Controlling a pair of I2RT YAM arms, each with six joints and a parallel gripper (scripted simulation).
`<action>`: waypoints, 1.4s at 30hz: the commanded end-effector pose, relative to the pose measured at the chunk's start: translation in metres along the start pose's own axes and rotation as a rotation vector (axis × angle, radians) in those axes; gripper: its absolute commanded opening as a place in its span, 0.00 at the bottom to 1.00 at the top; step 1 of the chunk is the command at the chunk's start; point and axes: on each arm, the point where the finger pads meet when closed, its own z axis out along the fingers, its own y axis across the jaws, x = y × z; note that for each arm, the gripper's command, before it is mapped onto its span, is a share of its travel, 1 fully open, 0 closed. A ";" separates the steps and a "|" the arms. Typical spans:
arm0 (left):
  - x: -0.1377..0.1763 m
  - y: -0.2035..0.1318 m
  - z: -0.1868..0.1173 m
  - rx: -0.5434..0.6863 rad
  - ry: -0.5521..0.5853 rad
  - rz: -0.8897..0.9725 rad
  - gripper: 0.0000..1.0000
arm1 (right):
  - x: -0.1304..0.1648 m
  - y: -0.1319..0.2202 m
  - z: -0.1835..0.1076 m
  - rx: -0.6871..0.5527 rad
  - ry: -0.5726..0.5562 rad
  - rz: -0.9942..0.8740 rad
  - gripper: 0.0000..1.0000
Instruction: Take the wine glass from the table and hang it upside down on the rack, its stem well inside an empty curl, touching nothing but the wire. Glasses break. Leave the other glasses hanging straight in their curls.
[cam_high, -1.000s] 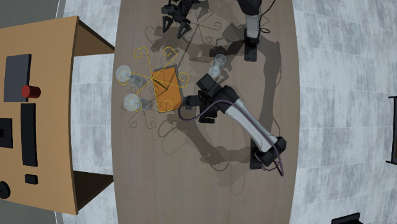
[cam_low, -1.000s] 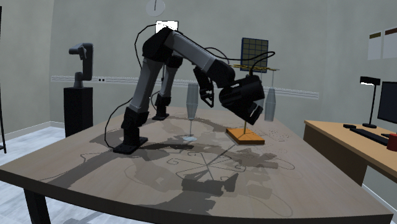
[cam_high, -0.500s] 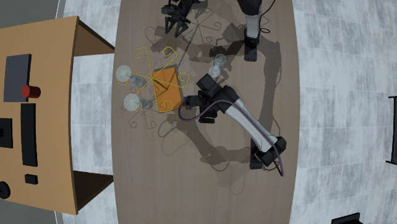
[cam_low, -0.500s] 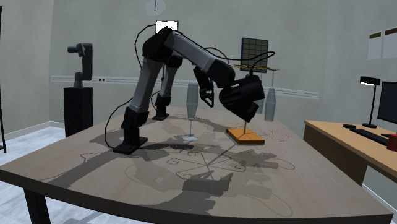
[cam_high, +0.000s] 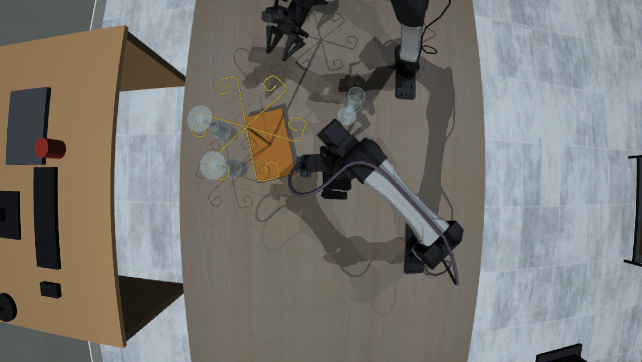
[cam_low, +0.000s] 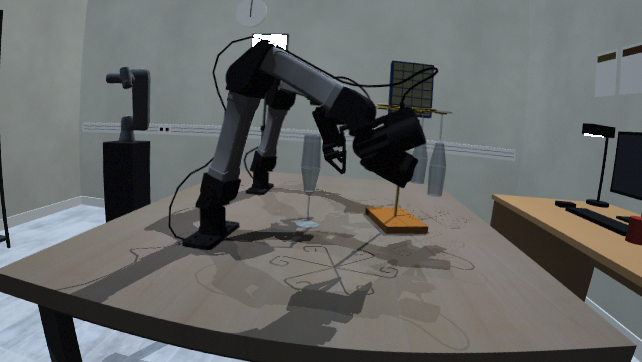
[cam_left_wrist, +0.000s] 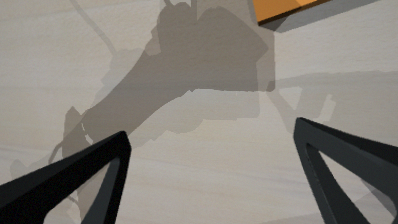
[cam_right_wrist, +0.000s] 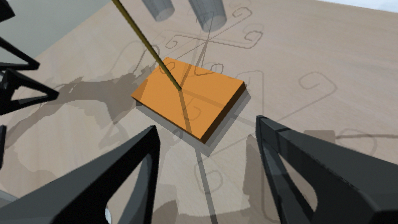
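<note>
From the top, the clear, tall wine glass (cam_high: 347, 116) (cam_low: 310, 167) is nearer the black left claw (cam_high: 300, 166) (cam_low: 342, 169) (cam_left_wrist: 208, 133) (cam_right_wrist: 47, 80), back toward the arms' feet. Outside, it stands straight up on the brown wooden surface (cam_high: 320, 300) (cam_low: 240, 300) (cam_left_wrist: 210, 185) (cam_right_wrist: 350, 75). Left wrist: wide open, empty. Right wrist: black right claw (cam_high: 277, 56) (cam_low: 404, 175) (cam_right_wrist: 207, 122) is partly open, empty.

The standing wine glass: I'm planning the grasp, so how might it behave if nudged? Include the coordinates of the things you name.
The wine glass (cam_high: 347, 116) (cam_low: 310, 162) would probably tip easily: its tall bowl rides on a thin stem. Its clear, thin-looking walls suggest fragility, and the smooth sides may slip.
</note>
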 end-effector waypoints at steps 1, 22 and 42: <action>-0.003 0.000 -0.004 0.009 -0.011 -0.008 1.00 | -0.027 0.015 -0.001 0.053 0.004 -0.135 0.63; -0.003 0.000 -0.004 0.009 -0.011 -0.008 1.00 | -0.125 0.107 -0.021 0.252 -0.060 -0.580 0.63; -0.003 0.000 -0.004 0.009 -0.011 -0.008 1.00 | -0.194 0.211 -0.069 0.425 -0.247 -0.900 0.63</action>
